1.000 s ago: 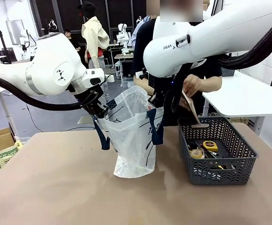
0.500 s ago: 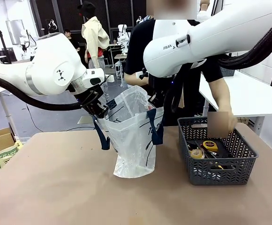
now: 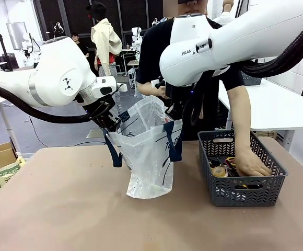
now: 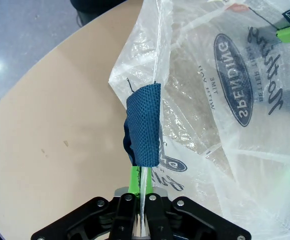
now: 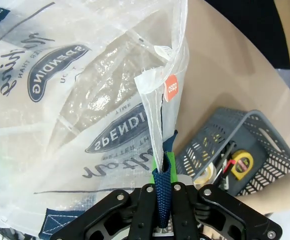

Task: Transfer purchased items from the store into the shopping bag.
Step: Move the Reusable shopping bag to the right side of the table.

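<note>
Left arm comes in from the table's left side, wrist angled down. The left gripper is pinched tight on the thin top edge of the bag, just below a navy strap patch.

Right arm reaches across from the right. The right gripper is clamped on the other navy strap and the bag edge with it.

The bag stands near the middle of the table, its mouth pulled open between the two grips.

Print: "SPENDING" in a navy oval, with script lettering beside it; the smaller lines are unclear. "FRAN" shows on the right arm.

Basket sits toward the table's right edge. A person's hand is down inside it, on the contents. A yellow tape measure lies in the basket.

Bag looks empty through the plastic.
</note>
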Controlling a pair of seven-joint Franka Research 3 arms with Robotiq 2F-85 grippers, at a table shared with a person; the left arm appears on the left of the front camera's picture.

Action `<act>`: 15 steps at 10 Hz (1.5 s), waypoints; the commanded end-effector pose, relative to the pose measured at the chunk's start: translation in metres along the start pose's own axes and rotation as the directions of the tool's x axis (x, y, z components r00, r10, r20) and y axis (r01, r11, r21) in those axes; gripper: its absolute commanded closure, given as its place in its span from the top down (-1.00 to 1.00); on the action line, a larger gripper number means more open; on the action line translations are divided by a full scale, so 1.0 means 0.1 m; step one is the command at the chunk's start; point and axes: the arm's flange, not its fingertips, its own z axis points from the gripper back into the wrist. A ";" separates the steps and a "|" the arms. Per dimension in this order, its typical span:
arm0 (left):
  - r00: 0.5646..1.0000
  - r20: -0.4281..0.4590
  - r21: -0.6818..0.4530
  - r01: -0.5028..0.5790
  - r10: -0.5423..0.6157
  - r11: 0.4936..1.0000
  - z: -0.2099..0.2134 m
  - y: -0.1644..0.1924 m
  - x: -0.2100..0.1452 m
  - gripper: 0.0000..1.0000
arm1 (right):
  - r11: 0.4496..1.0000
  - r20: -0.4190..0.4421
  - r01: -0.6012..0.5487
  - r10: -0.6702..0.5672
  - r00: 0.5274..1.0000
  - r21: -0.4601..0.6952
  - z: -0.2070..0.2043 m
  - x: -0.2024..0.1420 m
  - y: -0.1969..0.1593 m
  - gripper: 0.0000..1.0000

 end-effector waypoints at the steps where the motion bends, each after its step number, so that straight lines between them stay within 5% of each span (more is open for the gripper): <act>1: 1.000 0.001 0.000 -0.001 0.001 1.000 0.00 0.00 0.00 -1.00 | 1.000 -0.001 0.004 -0.004 1.000 -0.001 0.00 -0.01 0.00 -1.00; 10: 0.989 -0.127 0.027 0.082 -0.078 0.996 0.03 0.12 0.03 -1.00 | 0.999 -0.051 -0.005 0.003 0.999 -0.036 0.04 -0.05 -0.04 -1.00; 15: 0.987 -0.118 0.014 0.114 -0.111 0.993 0.04 0.19 0.01 -1.00 | 0.999 -0.061 -0.005 0.002 0.998 -0.052 0.06 -0.08 -0.04 -1.00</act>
